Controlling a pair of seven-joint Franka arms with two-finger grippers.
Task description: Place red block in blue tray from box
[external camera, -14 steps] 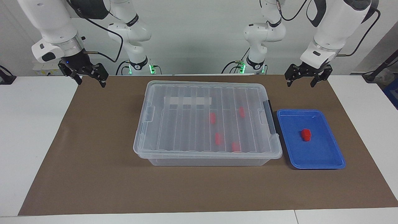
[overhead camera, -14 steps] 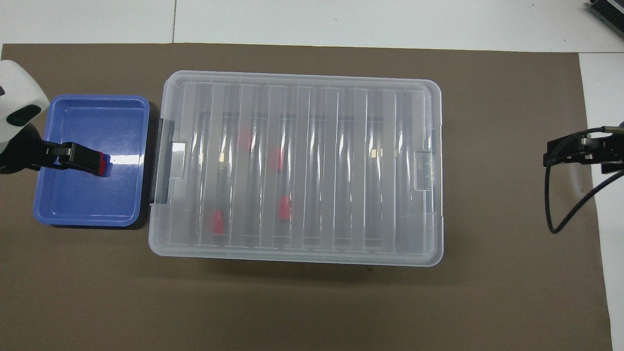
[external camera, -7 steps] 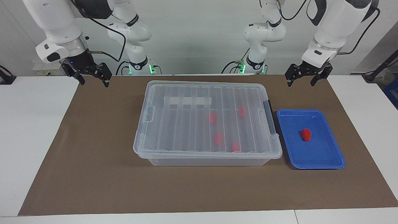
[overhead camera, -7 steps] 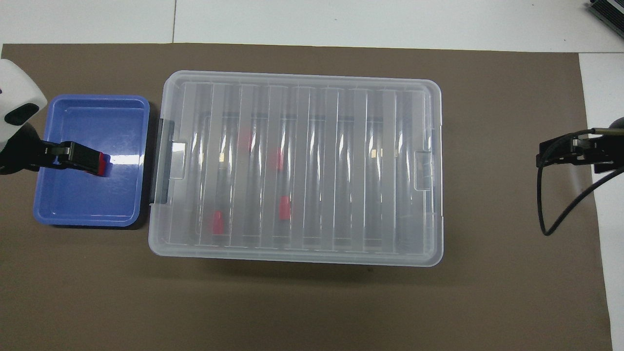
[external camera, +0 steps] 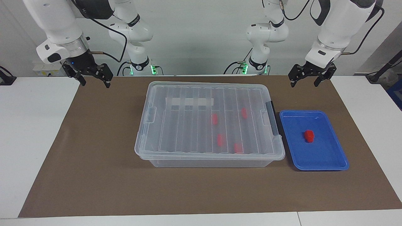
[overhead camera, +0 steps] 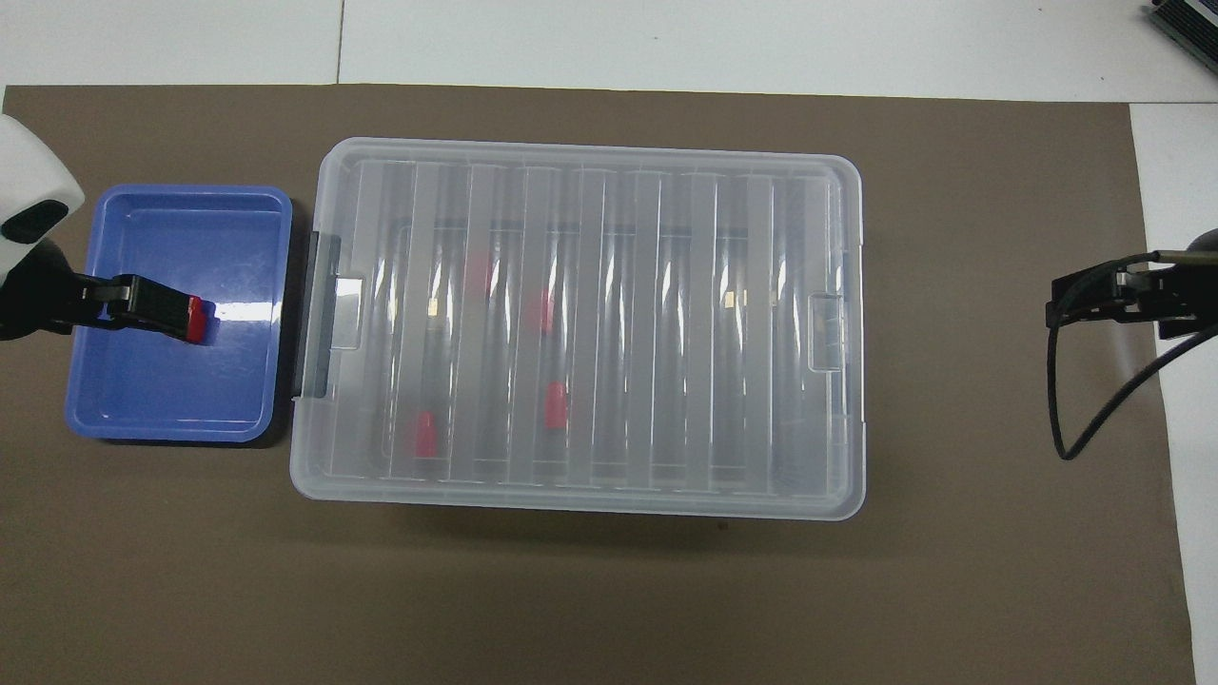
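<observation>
From overhead the empty, open left gripper (overhead camera: 157, 309) half-hides the red block (overhead camera: 196, 320); the right gripper (external camera: 93, 78), seemingly spread, holds nothing.

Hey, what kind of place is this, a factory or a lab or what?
Most likely a robotics lab: two arms mounted at a white table with a brown mat, working on a staged setup of a clear box and blue tray.

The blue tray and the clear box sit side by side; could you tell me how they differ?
The box is transparent, while the blue tray is opaque.
The box is far larger and deeper than the shallow tray.
The box is closed by a ribbed lid over four red blocks; the tray is open and holds one red block.
Both are rectangular, on the brown mat.
</observation>
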